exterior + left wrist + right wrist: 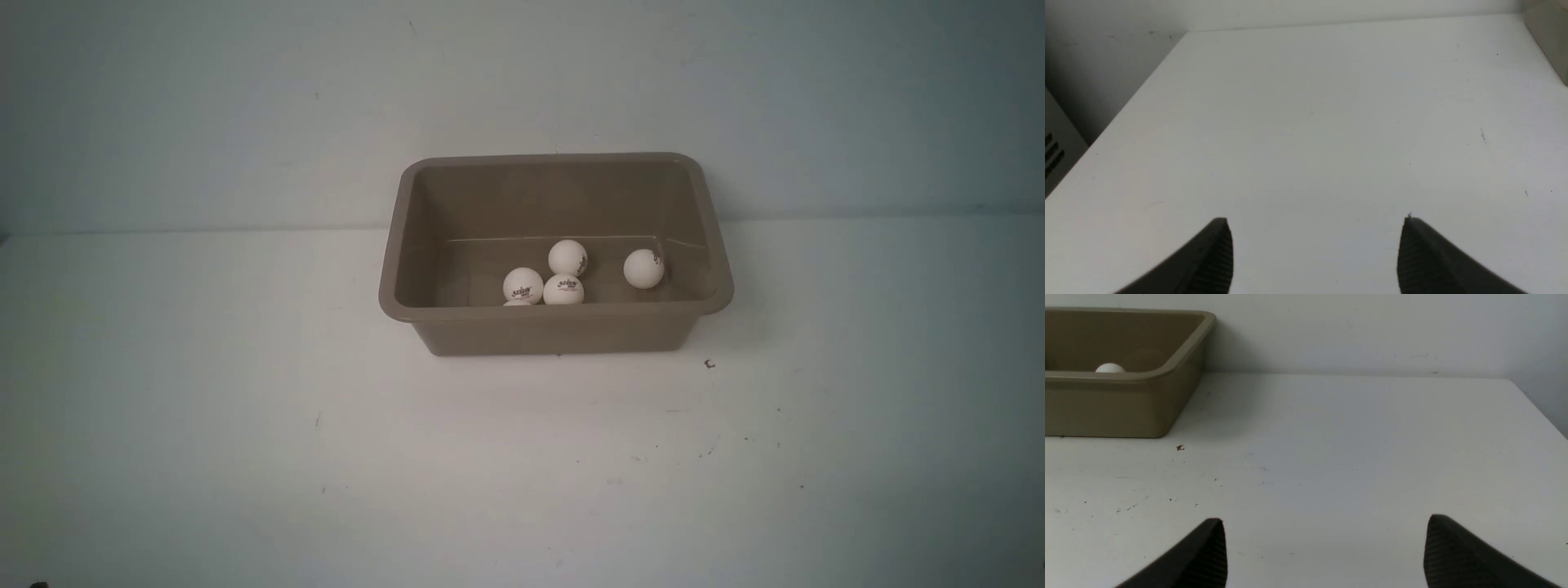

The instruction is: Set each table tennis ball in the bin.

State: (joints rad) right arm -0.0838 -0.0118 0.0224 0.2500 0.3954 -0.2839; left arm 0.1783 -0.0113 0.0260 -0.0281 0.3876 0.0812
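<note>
You see the bin (555, 327) standing on the white table (245, 449), a little toward twelve o'clock from the middle of the front view, its far wall close to the pale back wall (245, 106). Inside it lie the table tennis balls (567, 257). Three cluster near the bin's six o'clock wall: one (523, 285) at the seven o'clock side, one (563, 290) touching it or just beside it, and the third behind them toward twelve. A sliver of another ball (517, 303) peeks above the near rim beneath the first. One more ball (643, 269) sits apart at the three o'clock side, near that wall. No ball lies on the table outside the bin in any view.

Neither arm shows in the front view. In the left wrist view your left gripper (1314, 228) hangs over bare table with its ribbed fingers (1218, 253) spread wide and nothing between them; a corner of the bin (1549, 41) shows at that picture's edge. In the right wrist view your right gripper (1325, 526) is likewise spread apart and empty above the table, with the bin (1126, 404) well away from it and the top of one ball (1110, 368) showing over the rim. A small dark speck (1180, 447) lies on the table near the bin's corner.
</note>
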